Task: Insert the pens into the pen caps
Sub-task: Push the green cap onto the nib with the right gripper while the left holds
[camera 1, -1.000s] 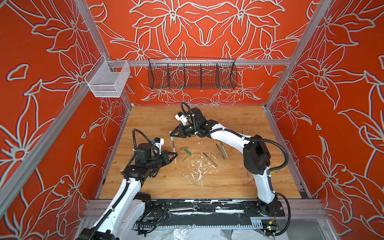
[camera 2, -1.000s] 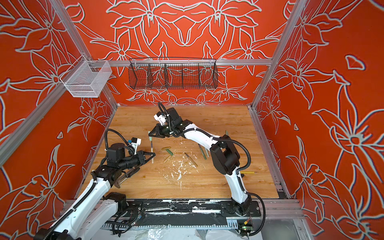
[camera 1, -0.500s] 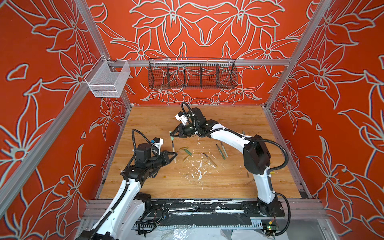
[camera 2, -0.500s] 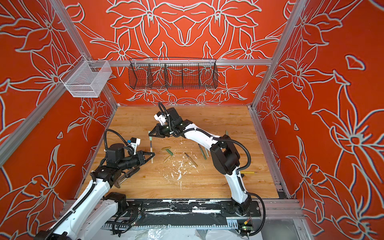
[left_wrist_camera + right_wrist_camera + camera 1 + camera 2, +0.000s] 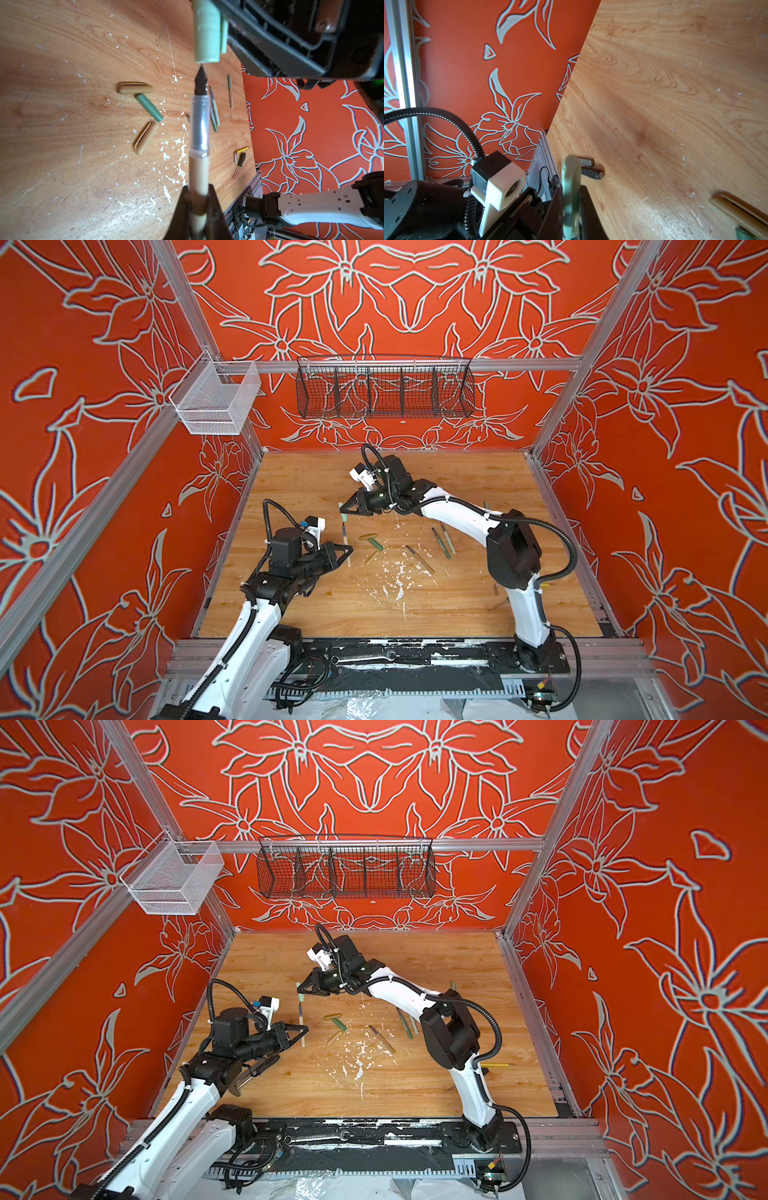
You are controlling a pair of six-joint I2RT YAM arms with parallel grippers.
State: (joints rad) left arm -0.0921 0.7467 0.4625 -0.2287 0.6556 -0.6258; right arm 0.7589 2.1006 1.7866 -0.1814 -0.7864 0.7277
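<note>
While left gripper pinches the likely light, stiff pen by its barrel, right gripper clamps pale green cap just off pen's nib.

- Orange walls carry pale outlined flowers.
- The wooden counter is flecked white.
- A black wire basket and a white mesh basket hang on aluminium rails.

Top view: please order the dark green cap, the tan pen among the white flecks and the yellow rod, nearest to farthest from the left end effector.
1. Dark green cap, just right of the left end effector.
2. Tan pen, table middle.
3. Yellow rod, far right.
</note>
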